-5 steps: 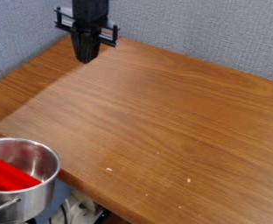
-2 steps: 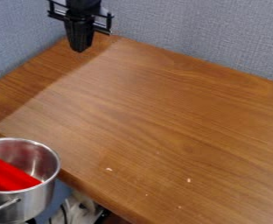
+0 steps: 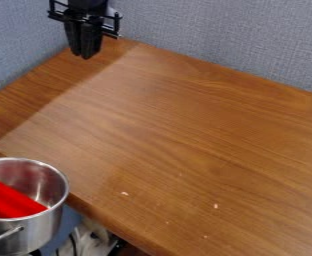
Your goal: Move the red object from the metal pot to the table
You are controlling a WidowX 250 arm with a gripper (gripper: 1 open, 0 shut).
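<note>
The red object [image 3: 8, 199] lies inside the metal pot [image 3: 44, 222], which stands at the front left corner of the table [image 3: 186, 130]. My gripper [image 3: 83, 53] hangs pointing down above the table's far left corner, well away from the pot. Its dark fingers look slightly parted with nothing between them.
A grey-blue wall runs behind the table. The table's front edge drops off just right of the pot. A few pale specks [image 3: 127, 191] dot the wood near the front.
The gripper has drifted left and slightly up in the picture, toward the far left corner. The pot and the red object have not moved.
</note>
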